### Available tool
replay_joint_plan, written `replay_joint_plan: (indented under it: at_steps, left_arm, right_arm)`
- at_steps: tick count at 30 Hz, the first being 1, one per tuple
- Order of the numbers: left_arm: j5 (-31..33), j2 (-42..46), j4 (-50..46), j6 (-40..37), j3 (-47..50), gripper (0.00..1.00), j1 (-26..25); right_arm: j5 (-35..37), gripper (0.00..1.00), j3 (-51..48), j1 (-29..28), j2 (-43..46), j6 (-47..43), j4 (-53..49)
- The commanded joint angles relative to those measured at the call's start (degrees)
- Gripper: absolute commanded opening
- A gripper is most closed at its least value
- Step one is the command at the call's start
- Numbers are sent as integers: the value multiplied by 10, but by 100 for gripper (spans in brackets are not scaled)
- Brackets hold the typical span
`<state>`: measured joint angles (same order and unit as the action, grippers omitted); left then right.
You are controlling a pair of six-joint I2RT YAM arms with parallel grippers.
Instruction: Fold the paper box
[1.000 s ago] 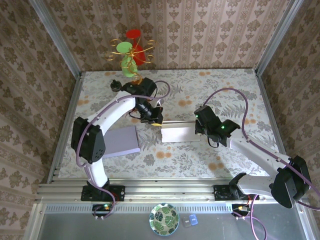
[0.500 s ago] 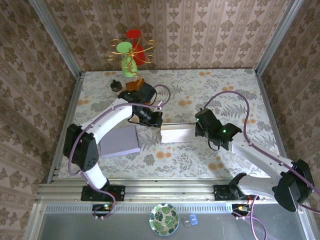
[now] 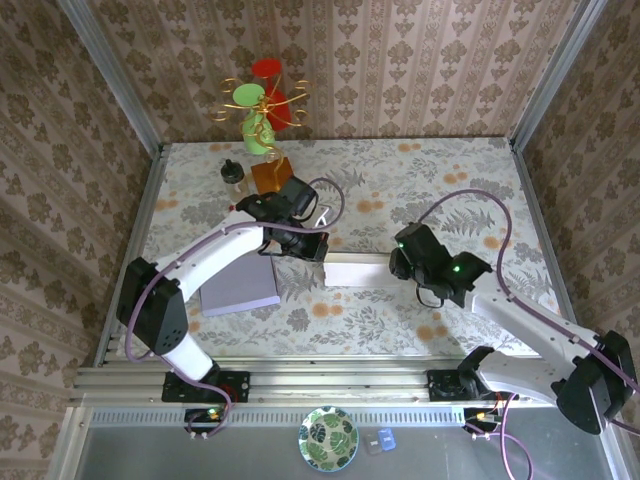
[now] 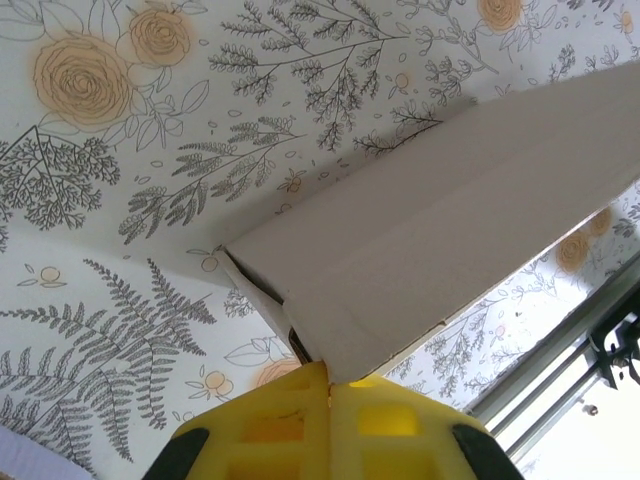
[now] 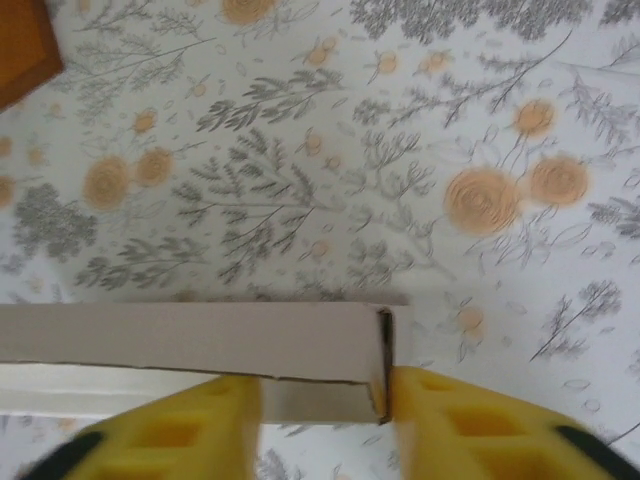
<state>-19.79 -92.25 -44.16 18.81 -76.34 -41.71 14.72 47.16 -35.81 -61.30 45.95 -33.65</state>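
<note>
The paper box (image 3: pixel 360 270) is a long, flat white carton lying across the middle of the table. My left gripper (image 3: pixel 318 247) is at its left end. In the left wrist view that gripper (image 4: pixel 330 372) is shut, its yellow fingertips (image 4: pixel 290 400) together and touching the box's (image 4: pixel 430 250) near corner; I cannot tell whether any card is pinched. My right gripper (image 3: pixel 402 266) is at the right end. In the right wrist view it (image 5: pixel 325 400) is open, its fingers (image 5: pixel 440 410) apart on either side of the box's (image 5: pixel 200 340) end.
A lavender flat sheet (image 3: pixel 240 285) lies left of the box under the left arm. An orange-brown block (image 3: pixel 270 175), a small black object (image 3: pixel 232 172) and a wire ornament with coloured discs (image 3: pixel 262 105) stand at the back left. Metal rails edge the table (image 3: pixel 300 375).
The right gripper's jaws have come apart at the box's right end. The left gripper has shifted slightly right and nearer, staying shut at the box's left end.
</note>
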Motion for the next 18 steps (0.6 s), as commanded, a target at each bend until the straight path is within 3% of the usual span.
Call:
replay_joint_plan:
  at_steps: [1,4,9,14,18]
  left_arm:
    - [22,1,-8,5,22,0,-8]
    - [25,1,-7,5,23,0,-10]
    - [31,-3,-7,6,19,0,-18]
    - [37,-3,-8,7,18,0,-22]
    - [41,-1,-9,7,17,0,-24]
  right_arm:
    - [-69,52,-17,8,54,182,-16]
    - [-103,60,-49,26,102,303,45]
    - [-118,65,-100,57,155,469,92]
    - [-127,66,-160,90,171,564,175]
    - [-131,63,-184,104,166,583,207]
